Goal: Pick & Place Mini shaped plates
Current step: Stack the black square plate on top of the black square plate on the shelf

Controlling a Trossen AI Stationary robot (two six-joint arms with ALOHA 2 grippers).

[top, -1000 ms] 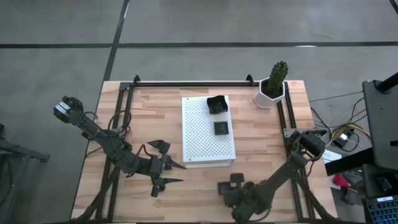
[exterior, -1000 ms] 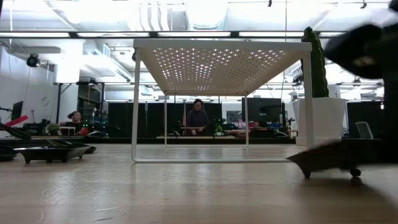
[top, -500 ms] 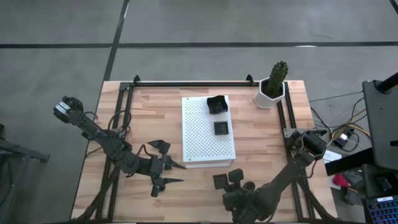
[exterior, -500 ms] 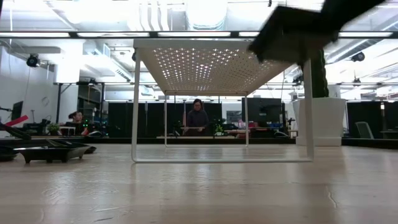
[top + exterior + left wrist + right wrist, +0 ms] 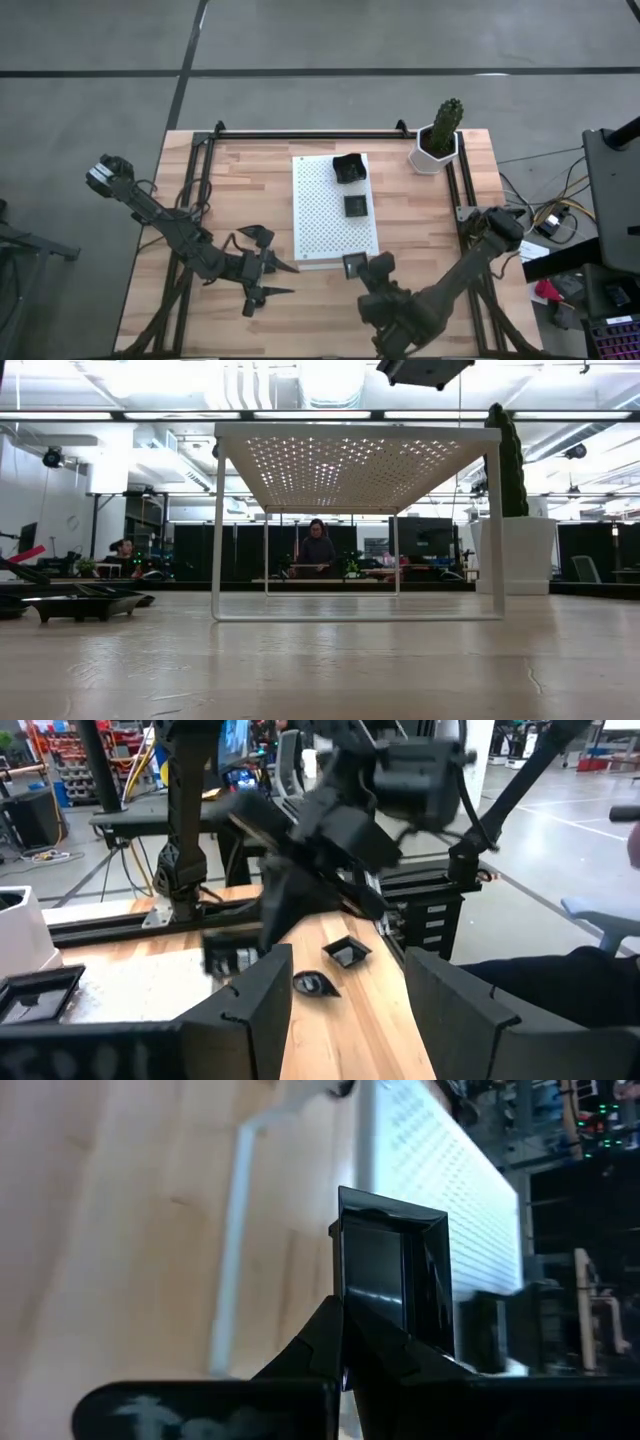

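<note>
Table point(image 5: 420, 215): light wood slats in a black frame, carrying every item below.

White perforated board point(image 5: 325, 215): a raised stand at the table's centre. Two mini shaped plates sit on it already, a larger irregular dish point(image 5: 348, 168) at its far right corner and a small square plate point(image 5: 355, 206) at mid-right. These count as placed.

Right gripper point(image 5: 362, 268): at the near right corner of the board, just off its near edge. Its jaws are pressed together on the rim of a square plate point(image 5: 390, 1285), which stands clear of the table and is carried edge-on; in the low view its dark underside shows high up above the board point(image 5: 420, 370). This piece is in transit and looks about to be set down on the board.

Left gripper point(image 5: 262, 275): waiting over the near left of the table, jaws spread wide and empty.

Plates outstanding: a dark leaf-shaped plate point(image 5: 256, 234) lies beside the left gripper; in the left wrist view two more small dishes point(image 5: 345, 952) rest on the wood, near the right arm. A low dark dish point(image 5: 85, 603) also shows at the left in the low view. How many remain in all cannot be told.

Judgement: early to middle stage, with two placed, one in hand and several left.
</note>
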